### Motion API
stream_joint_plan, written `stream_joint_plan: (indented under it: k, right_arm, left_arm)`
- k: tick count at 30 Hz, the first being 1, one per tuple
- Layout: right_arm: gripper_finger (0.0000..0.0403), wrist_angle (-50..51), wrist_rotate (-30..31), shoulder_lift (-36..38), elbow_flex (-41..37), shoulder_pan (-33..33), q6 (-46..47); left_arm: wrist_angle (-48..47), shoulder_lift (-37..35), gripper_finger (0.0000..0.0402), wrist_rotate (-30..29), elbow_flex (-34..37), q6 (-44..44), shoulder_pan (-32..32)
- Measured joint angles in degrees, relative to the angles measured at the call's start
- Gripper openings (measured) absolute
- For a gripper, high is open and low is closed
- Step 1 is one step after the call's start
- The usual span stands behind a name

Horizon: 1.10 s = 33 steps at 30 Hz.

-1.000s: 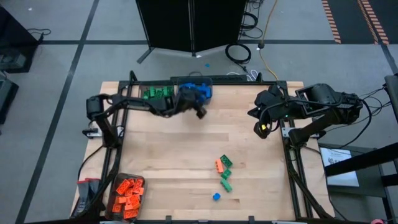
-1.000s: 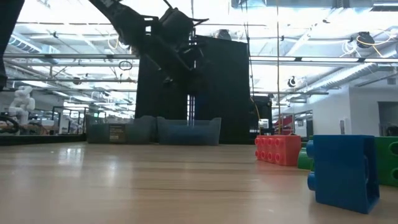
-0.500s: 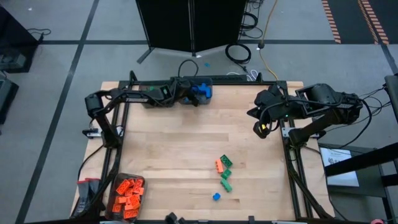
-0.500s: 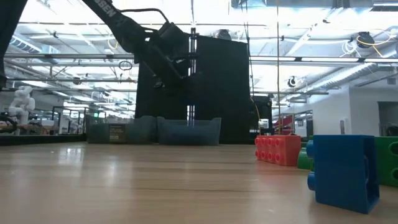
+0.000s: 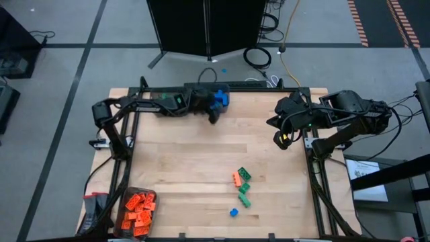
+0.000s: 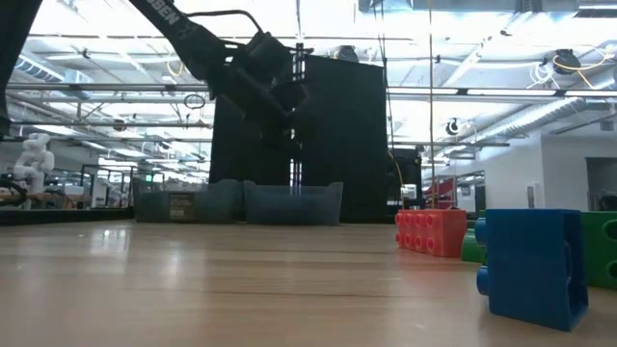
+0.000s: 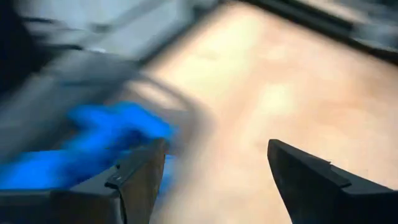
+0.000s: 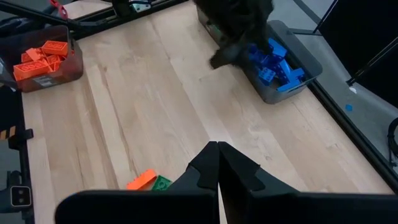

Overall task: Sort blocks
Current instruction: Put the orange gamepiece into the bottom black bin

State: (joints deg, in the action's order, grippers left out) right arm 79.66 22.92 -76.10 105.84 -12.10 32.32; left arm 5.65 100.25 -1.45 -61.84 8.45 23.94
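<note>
Your left gripper (image 5: 213, 115) hangs fingers apart over the bin (image 8: 292, 87) of blue blocks (image 5: 220, 98). Your right gripper (image 5: 280, 138) waits pinched together; loose blocks (image 5: 240, 185) lie mid-table.

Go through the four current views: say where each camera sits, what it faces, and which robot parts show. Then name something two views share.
High view: overhead, straight down on the table; both arms show.
Low view: table height, facing the room; left arm above, blue block close.
Left wrist view: past the open left gripper to the blue bin.
Right wrist view: past the shut right gripper across the table.
Shared: high and right wrist views both show the orange bin.
</note>
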Motion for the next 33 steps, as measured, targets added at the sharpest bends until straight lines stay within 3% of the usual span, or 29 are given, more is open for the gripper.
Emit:
stream_joint_plan:
  k: [4, 18, 26, 33]
  right_arm:
    - [0.0000, -0.03, -0.01, -0.02, 0.02, 0.00, -0.16]
    - [0.0000, -0.15, -0.47, -0.02, 0.02, 0.00, -0.18]
    - [0.0000, -0.27, -0.55, -0.01, 0.00, -0.01, -0.02]
    - [0.0000, -0.64, -0.61, -0.02, 0.00, -0.02, 0.01]
  left_arm:
    - [-0.09, 0.00, 0.0285, 11.13, 0.00, -3.60, -4.74]
    - [1.27, 0.06, 0.0285, 11.86, 0.00, -33.95, -26.65]
    - [7.69, 3.88, 0.0286, 11.61, -0.30, -37.87, -29.48]
    - [5.64, 11.37, 0.0286, 18.00, -7.91, -39.44, -29.90]
